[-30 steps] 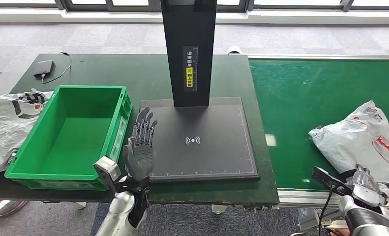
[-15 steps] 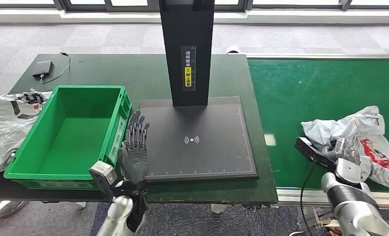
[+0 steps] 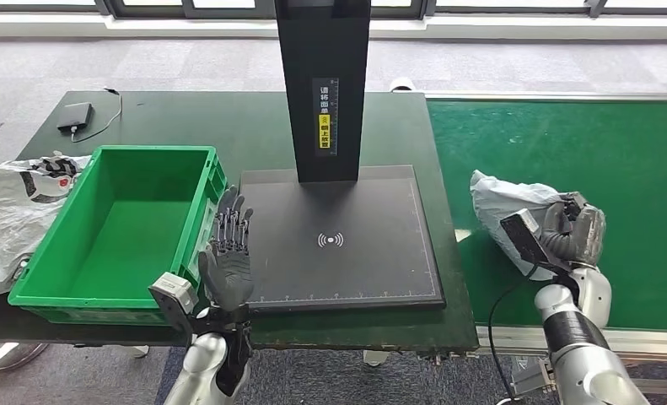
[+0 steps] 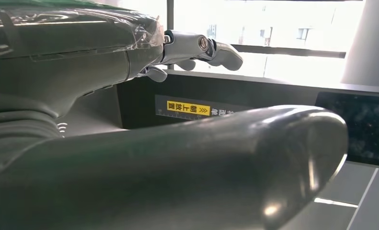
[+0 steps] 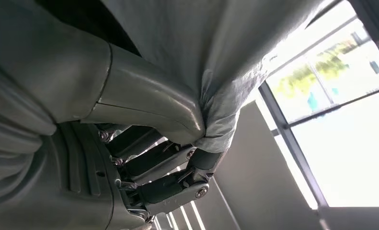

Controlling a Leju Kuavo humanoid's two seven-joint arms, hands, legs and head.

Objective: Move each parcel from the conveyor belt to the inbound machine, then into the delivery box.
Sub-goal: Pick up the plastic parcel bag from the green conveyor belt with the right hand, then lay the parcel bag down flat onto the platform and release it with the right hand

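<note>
A grey-white plastic parcel [image 3: 502, 202] hangs above the left edge of the green conveyor belt [image 3: 566, 143], held by my right hand [image 3: 570, 234]; the right wrist view shows the thumb and fingers [image 5: 178, 184] pinching a fold of the parcel [image 5: 216, 62]. The inbound machine's black scan plate [image 3: 338, 240] with its upright column [image 3: 323, 84] lies just left of the parcel. The green delivery box [image 3: 119, 232] stands empty at the left. My left hand [image 3: 228, 257] is raised with fingers spread between the box and the plate, holding nothing.
Another white parcel bag [image 3: 13, 215] lies at the table's left edge beside the box. A black device with a cable [image 3: 75, 116] sits at the far left corner of the dark green table [image 3: 228, 122].
My right hand has lifted the parcel off the belt and carried it leftward toward the scan plate. The left hand has shifted slightly left.
</note>
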